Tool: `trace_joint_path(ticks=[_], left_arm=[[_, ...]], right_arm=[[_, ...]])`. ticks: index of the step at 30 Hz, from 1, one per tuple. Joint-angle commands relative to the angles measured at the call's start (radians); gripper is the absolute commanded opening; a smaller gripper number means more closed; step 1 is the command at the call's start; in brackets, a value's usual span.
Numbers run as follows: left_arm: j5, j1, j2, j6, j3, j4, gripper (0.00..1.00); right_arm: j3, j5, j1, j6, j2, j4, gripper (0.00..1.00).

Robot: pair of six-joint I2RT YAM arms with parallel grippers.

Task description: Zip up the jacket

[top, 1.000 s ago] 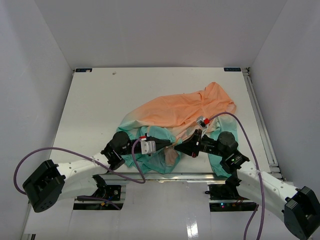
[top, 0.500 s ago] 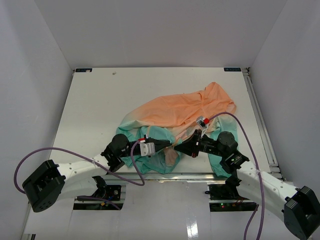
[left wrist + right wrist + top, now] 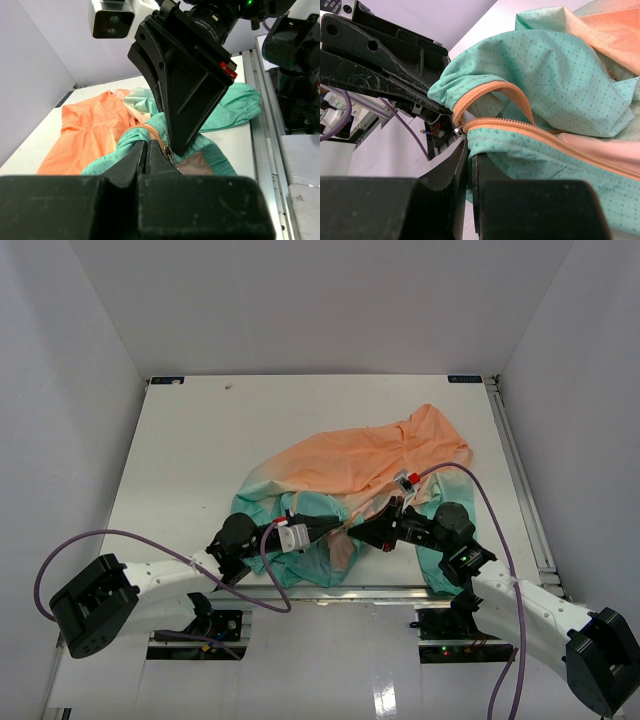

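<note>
The jacket [image 3: 380, 455] lies crumpled across the table's middle and right, orange at the back and teal at the front. My left gripper [image 3: 338, 527] and right gripper [image 3: 358, 531] meet tip to tip over its teal hem. In the left wrist view my left gripper [image 3: 147, 146] is shut on the orange zipper tape of the jacket [image 3: 95, 125], with the metal slider [image 3: 169, 151] just right of its fingers. In the right wrist view my right gripper [image 3: 470, 150] is shut on the teal edge of the jacket [image 3: 545, 65], just below the zipper teeth and the slider [image 3: 457, 129].
The white table [image 3: 200, 440] has walls on three sides and a metal rail [image 3: 520, 480] along its right edge. Purple cables [image 3: 130, 540] loop from both arms. A teal sleeve [image 3: 235, 102] lies behind the right gripper's body [image 3: 185, 90].
My left arm's wrist has slid slightly toward the near edge, while both gripper tips stay together on the hem. The jacket has barely shifted.
</note>
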Motion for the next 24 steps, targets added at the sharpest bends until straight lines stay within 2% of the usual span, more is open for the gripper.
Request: trace_joint_path(ticks=[1, 3, 8, 16, 24], left_arm=[[-0.022, -0.006, -0.008, -0.008, -0.002, 0.03, 0.2], [-0.023, -0.006, -0.014, -0.015, 0.0, 0.025, 0.29], [-0.015, -0.006, -0.033, -0.025, 0.006, -0.004, 0.38], [-0.011, -0.006, -0.06, -0.059, 0.026, -0.073, 0.45], [-0.055, -0.006, -0.044, -0.101, 0.051, -0.109, 0.45]], right_arm=[[0.005, 0.017, -0.001, 0.006, -0.003, 0.067, 0.08], [0.004, 0.018, -0.003, 0.002, -0.004, 0.068, 0.08], [0.001, 0.018, -0.003, -0.001, -0.005, 0.068, 0.08], [-0.001, 0.022, -0.003, -0.01, -0.007, 0.065, 0.08], [0.005, 0.023, -0.002, -0.02, -0.017, 0.052, 0.08]])
